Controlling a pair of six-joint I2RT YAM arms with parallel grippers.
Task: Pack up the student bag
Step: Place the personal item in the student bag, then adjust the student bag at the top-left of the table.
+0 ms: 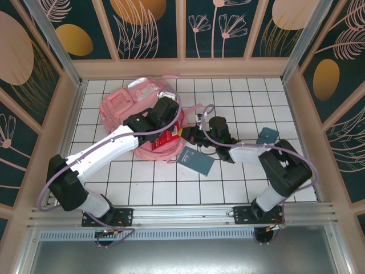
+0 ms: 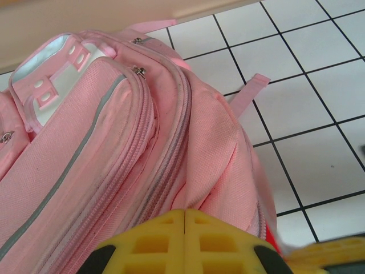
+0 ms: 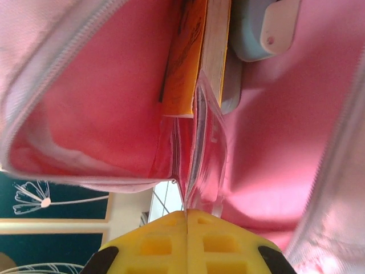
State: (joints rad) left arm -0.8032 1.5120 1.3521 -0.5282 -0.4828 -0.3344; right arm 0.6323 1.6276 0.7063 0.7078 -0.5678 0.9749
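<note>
Left pincer (image 2: 185,213) and right pincer (image 3: 187,213) are seen with yellow fingers pressed together, the right's tips touched by a clear plastic flap (image 3: 206,149) inside the large soft pink fabric backpack (image 1: 121,106), laid far left on the white tiled table (image 1: 256,97) with bare tiles rightward; the orange book's (image 3: 183,57) print is blurred.

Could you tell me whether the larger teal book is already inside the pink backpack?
No, the teal book lies on the white tiles just outside the pink backpack.
</note>
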